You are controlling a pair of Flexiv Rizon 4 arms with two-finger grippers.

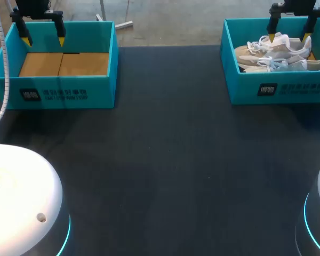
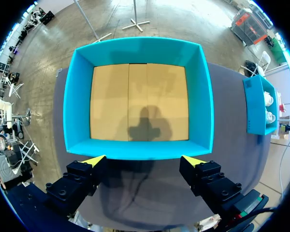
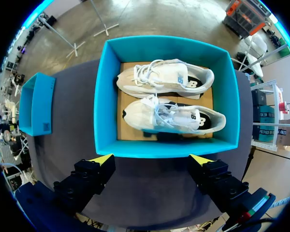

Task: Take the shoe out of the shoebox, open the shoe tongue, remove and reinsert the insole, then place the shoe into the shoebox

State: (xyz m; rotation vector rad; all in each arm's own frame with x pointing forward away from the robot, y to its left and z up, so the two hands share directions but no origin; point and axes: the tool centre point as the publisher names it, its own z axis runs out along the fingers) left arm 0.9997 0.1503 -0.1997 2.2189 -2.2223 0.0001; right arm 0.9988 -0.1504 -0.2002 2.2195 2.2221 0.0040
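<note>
Two white-and-beige laced shoes (image 1: 280,53) lie side by side in the teal shoebox (image 1: 288,88) at the table's far right. In the right wrist view the nearer shoe (image 3: 171,117) and the farther shoe (image 3: 164,78) rest on the box's brown floor, inside the teal box (image 3: 102,96). My right gripper (image 1: 289,37) hangs open above that box, touching nothing, and its yellow tips (image 3: 152,158) frame the box's near wall. My left gripper (image 1: 43,41) is open above an empty teal box (image 1: 58,93) at the far left. The left gripper (image 2: 142,159) holds nothing over that empty box (image 2: 77,101).
The dark table (image 1: 165,170) stretches wide between the two boxes. White robot bases (image 1: 16,197) sit at the near left and near right corners. A white cable (image 1: 5,80) hangs beside the left box.
</note>
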